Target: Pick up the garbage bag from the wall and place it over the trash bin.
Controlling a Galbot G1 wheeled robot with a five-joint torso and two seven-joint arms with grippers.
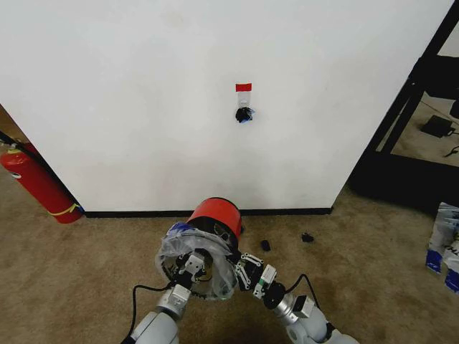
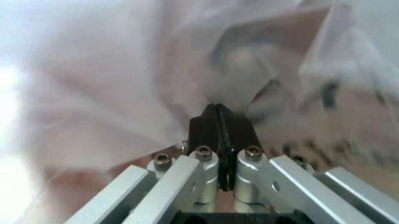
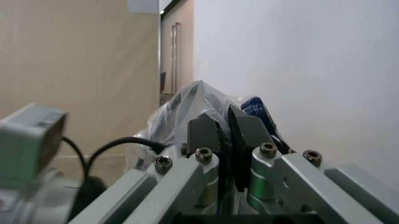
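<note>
Bag (image 1: pixel 188 252) off wall (image 1: pixel 143 93), draped over bin (image 1: pixel 215 215); we grip it with left gripper (image 1: pixel 192 264) clamped, right gripper (image 1: pixel 242 266) pinching its edge; seating remains.

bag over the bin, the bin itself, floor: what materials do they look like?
Garbage bag: thin translucent plastic film, glossy; it crinkles and the left tool shows through it.
Trash bin: looks like hard plastic, with a smooth red curved wall and a dark part.
Floor: short-pile carpet, matte tan, with a fine speckled texture.
</note>
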